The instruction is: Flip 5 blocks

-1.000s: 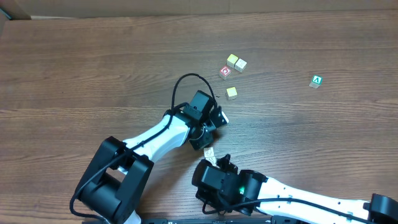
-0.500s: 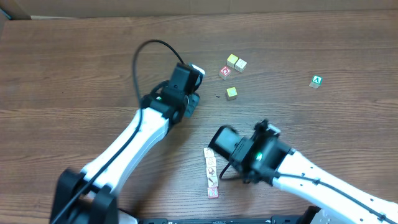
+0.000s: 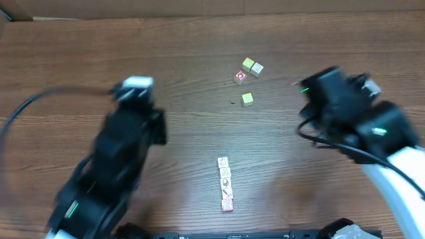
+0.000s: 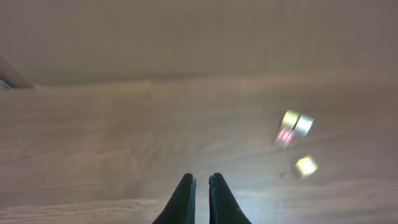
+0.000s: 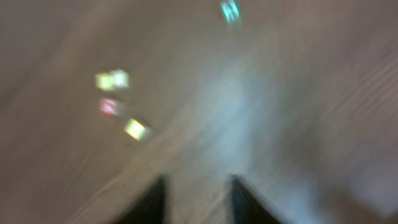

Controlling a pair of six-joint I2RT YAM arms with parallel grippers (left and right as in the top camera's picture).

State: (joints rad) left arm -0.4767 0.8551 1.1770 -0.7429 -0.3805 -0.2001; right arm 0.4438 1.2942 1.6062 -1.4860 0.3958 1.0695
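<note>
Blocks (image 3: 226,184) are lying in a short straight row on the table (image 3: 80,60), low and central in the overhead view, each one touching or just beside the next. We are counting five, though the marks on their pale faces are too small to read. We are judging that the row is sitting between the two arms so that either claw can reach it, and that the tight line is separating these pieces from the loose ones.

The left claw (image 4: 201,186) is clenched, its tips nearly meeting, and it is grasping nothing. It is hanging above bare wood, well to the left of the row. The right claw (image 5: 199,199) is released, with its tips standing apart and nothing between them. It is well to the right of the row. Both arms are appearing blurred.

A separate group is lying farther up the table: yellow cubes (image 3: 248,64) and a red-marked cube (image 3: 240,77), well apart from the row. A green cube (image 5: 230,10) is showing only in the right wrist view.

We are unable to tell from the faces which blocks are already turned.
</note>
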